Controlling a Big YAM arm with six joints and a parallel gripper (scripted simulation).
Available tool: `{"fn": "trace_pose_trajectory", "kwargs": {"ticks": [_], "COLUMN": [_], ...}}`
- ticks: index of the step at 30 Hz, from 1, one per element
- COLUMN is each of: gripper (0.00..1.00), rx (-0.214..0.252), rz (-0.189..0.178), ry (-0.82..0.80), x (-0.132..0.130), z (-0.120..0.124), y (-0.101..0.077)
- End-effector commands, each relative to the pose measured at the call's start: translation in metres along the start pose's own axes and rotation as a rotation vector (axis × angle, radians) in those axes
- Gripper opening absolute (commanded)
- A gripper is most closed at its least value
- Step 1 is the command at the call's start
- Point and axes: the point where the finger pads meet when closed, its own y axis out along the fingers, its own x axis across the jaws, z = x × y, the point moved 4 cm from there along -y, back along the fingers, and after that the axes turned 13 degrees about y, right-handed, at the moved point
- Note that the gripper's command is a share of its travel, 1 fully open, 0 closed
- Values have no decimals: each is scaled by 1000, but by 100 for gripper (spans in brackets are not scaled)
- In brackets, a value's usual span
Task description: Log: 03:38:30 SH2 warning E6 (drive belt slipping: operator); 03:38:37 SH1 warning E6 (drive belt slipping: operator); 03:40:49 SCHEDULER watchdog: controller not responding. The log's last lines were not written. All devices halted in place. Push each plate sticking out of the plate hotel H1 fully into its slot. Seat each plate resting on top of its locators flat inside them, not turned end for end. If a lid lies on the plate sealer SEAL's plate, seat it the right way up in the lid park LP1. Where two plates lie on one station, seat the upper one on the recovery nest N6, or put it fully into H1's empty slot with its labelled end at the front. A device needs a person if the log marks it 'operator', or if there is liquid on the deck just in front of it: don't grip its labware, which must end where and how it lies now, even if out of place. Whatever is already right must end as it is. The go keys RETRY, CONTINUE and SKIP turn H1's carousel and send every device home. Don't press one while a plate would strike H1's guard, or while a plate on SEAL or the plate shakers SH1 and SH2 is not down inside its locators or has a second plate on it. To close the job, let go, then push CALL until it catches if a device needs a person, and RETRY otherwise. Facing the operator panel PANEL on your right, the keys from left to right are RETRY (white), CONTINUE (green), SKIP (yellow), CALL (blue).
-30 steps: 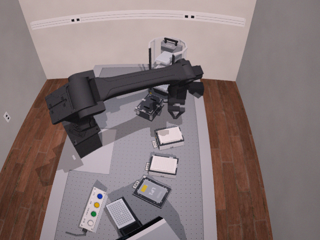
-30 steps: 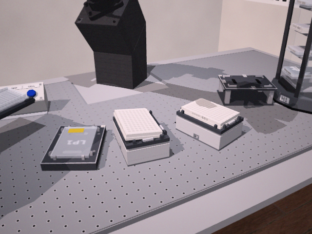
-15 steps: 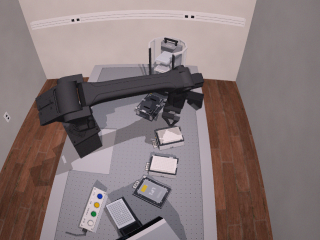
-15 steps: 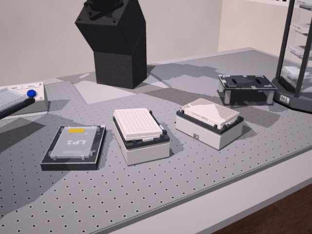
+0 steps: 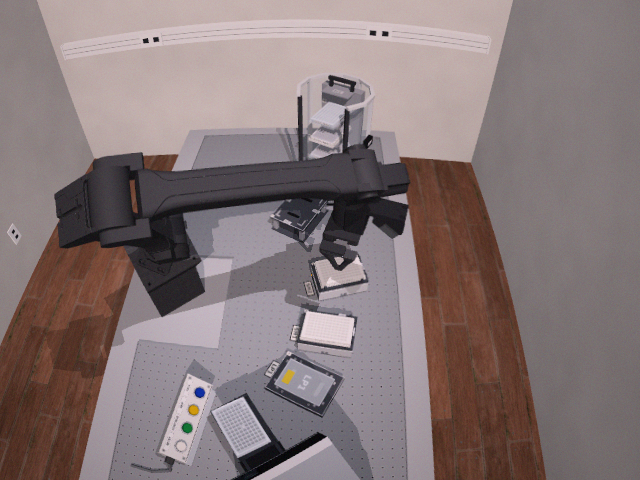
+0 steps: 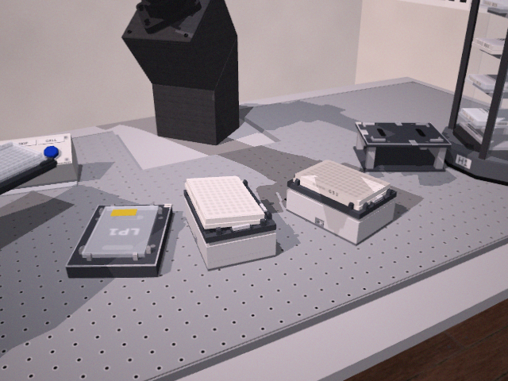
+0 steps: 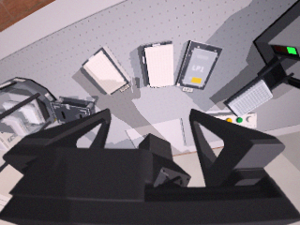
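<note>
Here, two shakers (image 6: 342, 215), four keys (image 5: 186, 415), open gripper (image 5: 340, 258)

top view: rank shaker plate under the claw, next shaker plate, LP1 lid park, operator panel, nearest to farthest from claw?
1. Shaker plate, directly under the open claw.
2. Next shaker plate, one station on.
3. LP1 lid park, farther along the row.
4. Operator panel, bottom left, farthest.

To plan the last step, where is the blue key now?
In the top view the blue key is on the panel at lower left, its farthest key, beside the yellow key.
</note>
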Motion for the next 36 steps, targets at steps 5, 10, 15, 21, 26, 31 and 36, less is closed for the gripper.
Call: {"fn": "trace_pose_trajectory", "kwargs": {"ticks": [5, 10, 15, 21, 26, 31, 36], "gripper": [100, 100, 100, 100, 100, 100, 100], "rx": [-22, -20, -33, -35, -23, -22, -29], "rz": [-17, -14, -23, -21, -14, -15, -21], "ry": [7, 5, 14, 13, 159, 258, 404], "x": [-26, -42, -50, -69, -86, -96, -113], "z": [-16, -21, -31, -37, -32, -32, -35], "y": [-6, -5, -10, -10, -5, -5, -8]}}
